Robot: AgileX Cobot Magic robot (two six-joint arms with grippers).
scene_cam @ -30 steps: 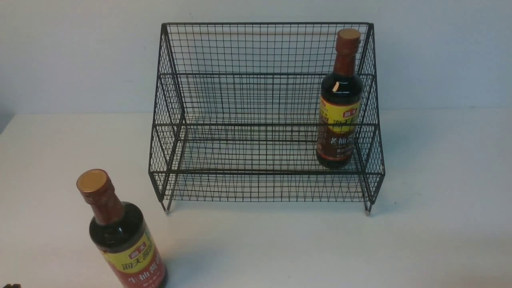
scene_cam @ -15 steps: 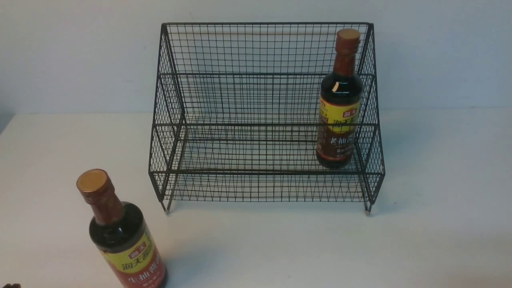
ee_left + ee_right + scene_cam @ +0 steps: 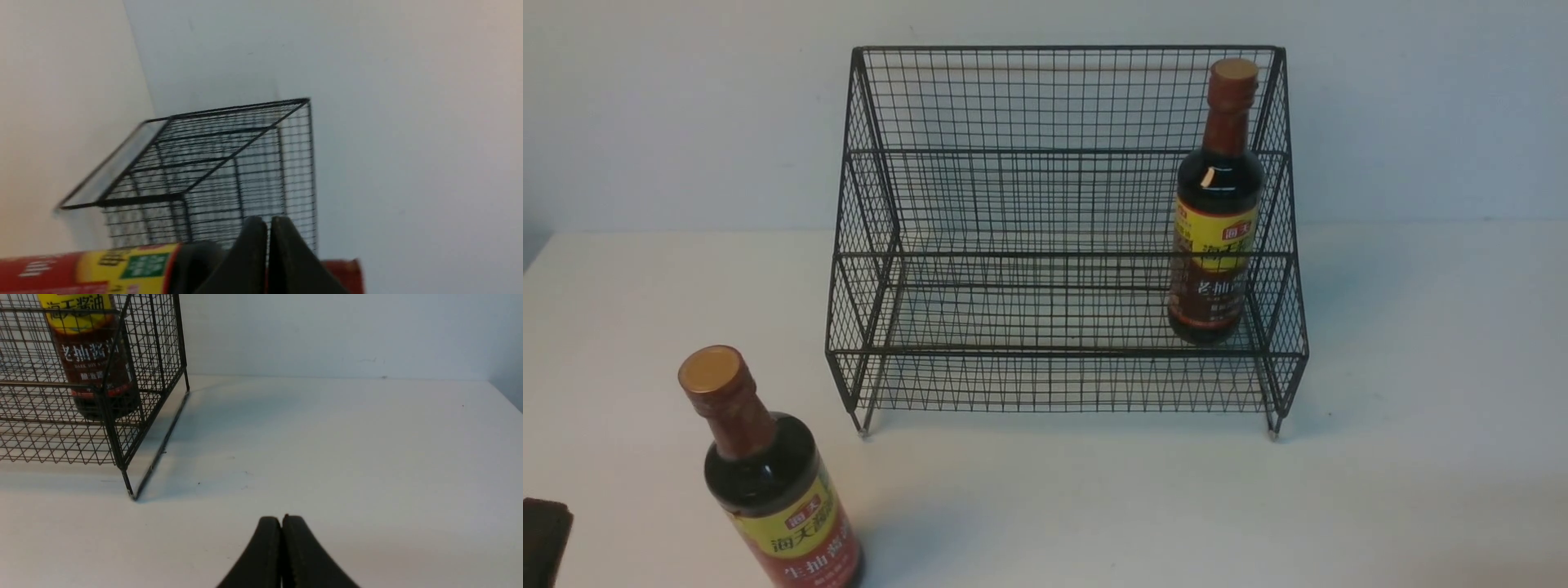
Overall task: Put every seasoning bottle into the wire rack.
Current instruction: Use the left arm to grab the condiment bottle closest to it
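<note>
One bottle [image 3: 1215, 204] in rack [image 3: 1045, 352] at right; other bottle [image 3: 768, 482] on table [image 3: 1094, 506], front-left.

Lab-style test bench. Plain white tabletop [image 3: 1421, 490] meets blank pale wall [image 3: 686, 106] at far edge. Staged props: black wire rack [image 3: 1054, 151] holding brown-label soy bottle [image 3: 1217, 212]; red-label soy bottle [image 3: 768, 482] near left.

The white table [image 3: 1421, 408] runs back to a pale wall [image 3: 686, 122]. At its far middle the black wire rack [image 3: 1045, 380] stands on small feet. At the near left a seasoning bottle [image 3: 768, 482] with a red-and-yellow label stands on the table, well apart from the rack.
</note>
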